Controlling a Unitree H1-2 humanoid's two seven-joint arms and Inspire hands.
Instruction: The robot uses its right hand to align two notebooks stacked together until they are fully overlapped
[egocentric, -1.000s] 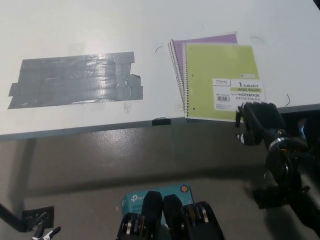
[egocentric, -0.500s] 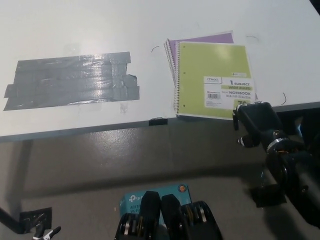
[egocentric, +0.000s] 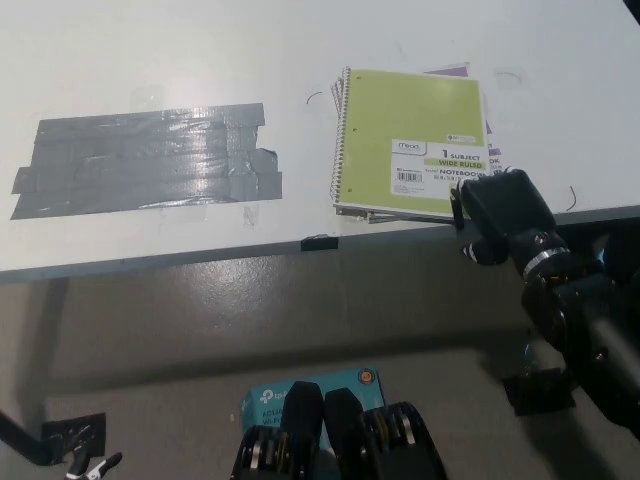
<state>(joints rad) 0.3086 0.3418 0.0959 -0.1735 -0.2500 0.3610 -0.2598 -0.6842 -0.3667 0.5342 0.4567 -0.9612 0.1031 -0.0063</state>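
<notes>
A lime-green spiral notebook (egocentric: 410, 140) lies on the white table (egocentric: 200, 60) near its front edge, spiral at the left. It rests on a purple notebook (egocentric: 451, 70), of which only a strip at the top right and a sliver along the right side show. My black right hand (egocentric: 497, 212) sits at the table's front edge, pressed against the green notebook's near right corner and covering part of it. The left hand is out of the picture but for its fingertips at the bottom left edge.
A large patch of grey duct tape (egocentric: 150, 160) is stuck on the table at the left. A small black piece (egocentric: 318, 242) sits on the table's front edge (egocentric: 150, 262). A teal box (egocentric: 300, 392) lies on the floor below.
The green notebook has turned and slid left, now covering most of the purple one. My right hand has moved left and forward with its corner.
</notes>
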